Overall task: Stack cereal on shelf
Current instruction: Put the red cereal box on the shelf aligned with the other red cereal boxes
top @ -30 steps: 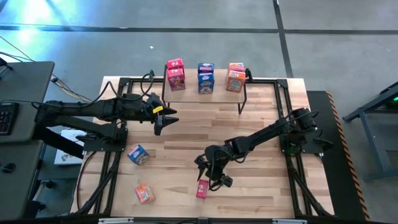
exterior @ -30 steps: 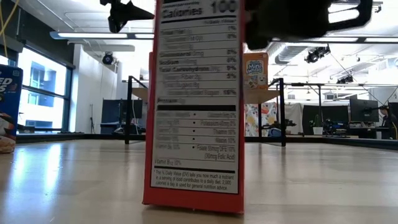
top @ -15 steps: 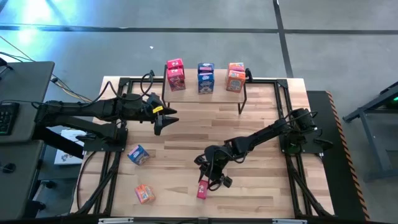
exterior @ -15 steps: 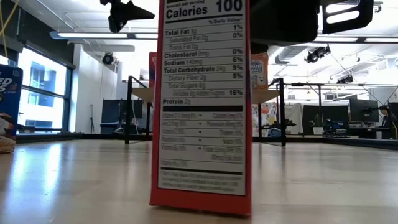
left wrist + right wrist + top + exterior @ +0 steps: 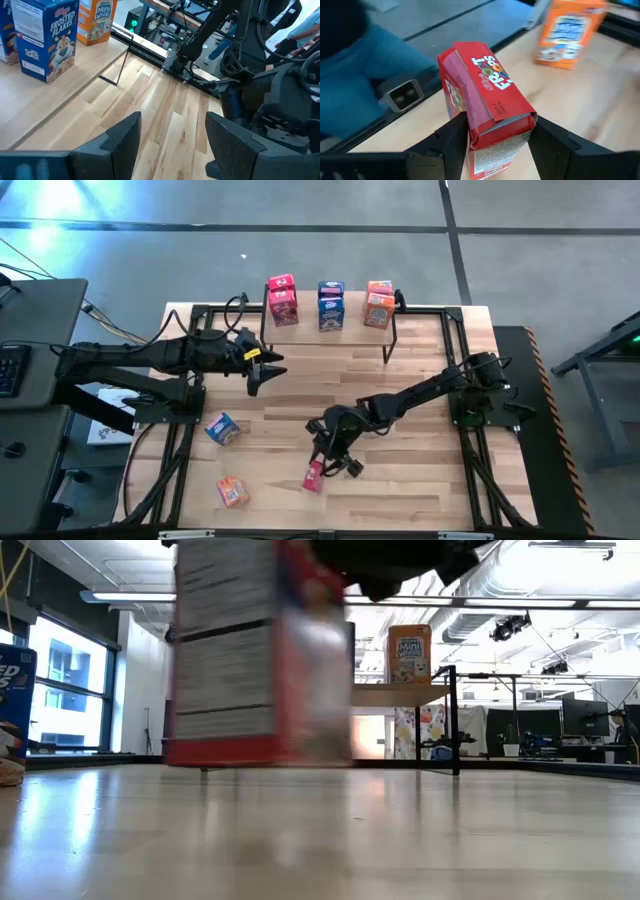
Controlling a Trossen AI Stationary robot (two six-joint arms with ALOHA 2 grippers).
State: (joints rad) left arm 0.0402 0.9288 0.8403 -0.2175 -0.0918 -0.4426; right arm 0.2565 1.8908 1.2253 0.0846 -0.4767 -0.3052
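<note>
My right gripper (image 5: 330,463) is shut on a red cereal box (image 5: 315,475) near the table's front middle; the low view shows the box (image 5: 255,650) clear of the tabletop. My left gripper (image 5: 262,370) hangs open and empty over the table's left half. The shelf (image 5: 330,340) stands at the far edge and carries red (image 5: 283,300), blue (image 5: 331,305) and orange (image 5: 378,303) cereal boxes, two of each colour, one behind the other. A blue box (image 5: 222,427) and an orange box (image 5: 232,491) rest on the table at the near left. My right gripper pinches the red box between its two fingers, one on each broad face (image 5: 466,125), near the box's upper end. The fingers come from above, slanting down. The box hangs below them, about upright, lifted clear of the table.
Black frame rails (image 5: 175,470) run along the table's left and right sides. The shelf's thin black legs (image 5: 390,350) stand on the far part of the table. A desk with a keyboard (image 5: 10,370) is to the left. Bare wood (image 5: 400,490) lies at the near right.
My right gripper has shut on the red box, lifted it off the table and carried it a little toward the table's left edge. The box has turned about, so another of its faces now shows in the low view.
</note>
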